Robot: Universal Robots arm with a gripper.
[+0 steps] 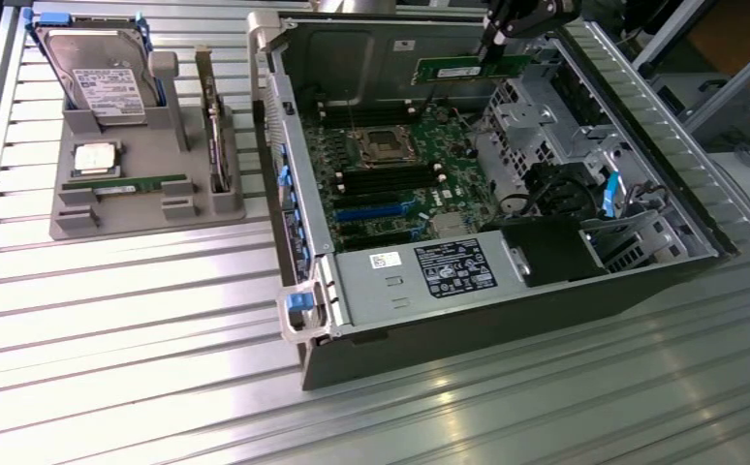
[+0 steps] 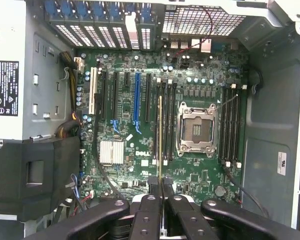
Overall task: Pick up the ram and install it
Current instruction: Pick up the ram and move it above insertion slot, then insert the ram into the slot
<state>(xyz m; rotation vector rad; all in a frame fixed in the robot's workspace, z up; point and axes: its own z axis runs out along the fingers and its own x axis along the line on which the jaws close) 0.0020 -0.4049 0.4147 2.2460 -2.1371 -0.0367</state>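
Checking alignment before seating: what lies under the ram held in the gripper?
The motherboard, with black memory slots beside the empty processor socket. The ram itself covers the strip directly beneath it.

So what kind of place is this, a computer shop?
Probably a robot workshop or lab bench for building computers: an open computer case sits on a metal table, a grey tray of spare parts beside it, and a gripper holds the ram over the motherboard.

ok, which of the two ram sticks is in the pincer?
The ram stick held above the open case, clamped edgewise in the shut pincer. The other ram stick sits in the grey tray at the exterior view's left.
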